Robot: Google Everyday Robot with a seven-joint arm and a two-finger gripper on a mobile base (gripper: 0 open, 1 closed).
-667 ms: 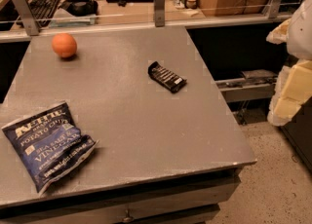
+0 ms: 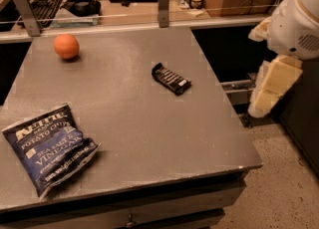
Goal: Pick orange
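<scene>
The orange [image 2: 66, 47] is small and round and sits at the far left of the grey table [image 2: 149, 123], near the back edge. My gripper [image 2: 269, 91] is cream-coloured and hangs from the white arm [image 2: 296, 21]. It is off the table's right side, above the floor, far from the orange and holding nothing that I can see.
A blue potato chip bag [image 2: 47, 146] lies at the front left of the table. A black snack bar [image 2: 171, 79] lies right of centre. A rail with posts [image 2: 163, 4] runs along the back edge, with a desk and keyboard [image 2: 45, 1] behind it.
The arm and gripper have moved a little to the left, closer to the table's right edge. The orange, bag and snack bar have not moved.
</scene>
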